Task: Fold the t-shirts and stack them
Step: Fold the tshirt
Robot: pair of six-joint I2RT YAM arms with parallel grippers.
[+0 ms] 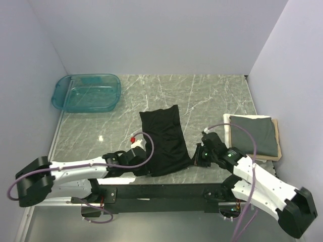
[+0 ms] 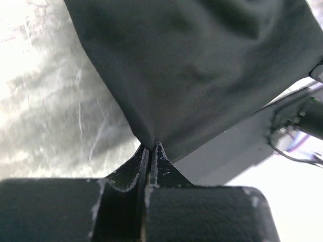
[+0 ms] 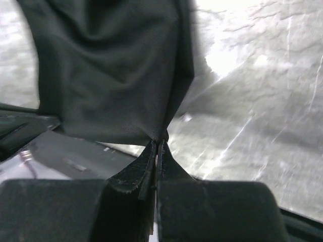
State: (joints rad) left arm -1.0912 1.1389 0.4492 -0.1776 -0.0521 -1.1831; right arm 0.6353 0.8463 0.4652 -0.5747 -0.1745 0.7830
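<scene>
While the dark grey cloth t-shirt (image 1: 255, 133) lies already folded on the flat tan rectangular board (image 1: 277, 143), just beyond the right pincer (image 1: 199, 154) and to its outer side, the black cloth t-shirt (image 1: 164, 141) is only part-folded. It is a narrow strip on the grey marble tabletop (image 1: 202, 96), reaching away between both pincers. The left pincer (image 1: 136, 151) is clamped on its near left corner, the right pincer on its near right corner. Probably left to do: finish the folds, then stack it on the grey one. The clear teal plastic tub (image 1: 86, 76), far beyond the left pincer, shows nothing inside.
</scene>
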